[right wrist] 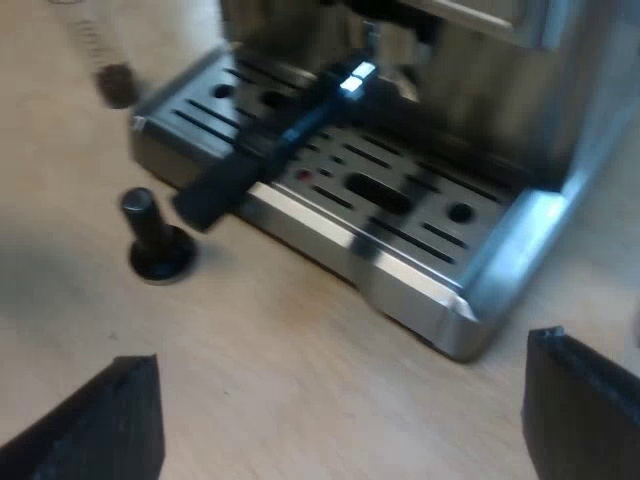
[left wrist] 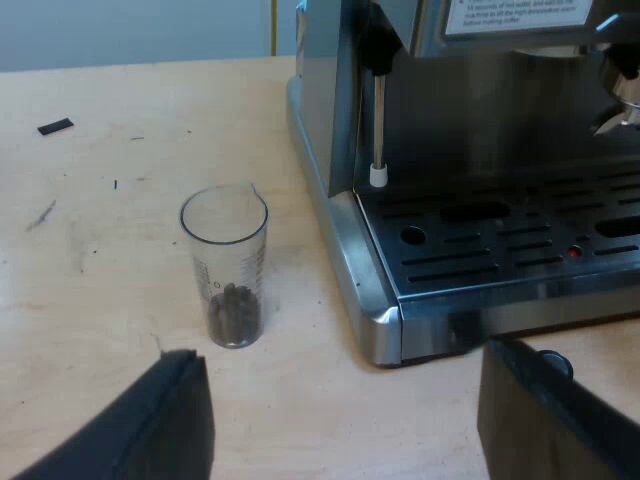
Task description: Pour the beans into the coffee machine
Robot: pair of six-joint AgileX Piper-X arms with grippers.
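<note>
A clear measuring glass (left wrist: 225, 265) stands upright on the wooden table beside the espresso machine's (left wrist: 330, 110) side wall, with a small heap of coffee beans (left wrist: 234, 312) in its bottom. My left gripper (left wrist: 345, 425) is open, low over the table, a short way from the glass and the machine's corner, holding nothing. My right gripper (right wrist: 340, 420) is also open with nothing between its fingers, facing the machine's drip tray (right wrist: 400, 250). The glass (right wrist: 113, 82) appears blurred beyond the tray's far corner.
The holder's dark handle (right wrist: 245, 170) sticks out over the drip tray from the machine's front. A tamper with a black knob (right wrist: 153, 238) stands on the table before the tray. A steam wand (left wrist: 378, 130) hangs above the tray (left wrist: 500, 240). A small black scrap (left wrist: 55, 126) lies farther off.
</note>
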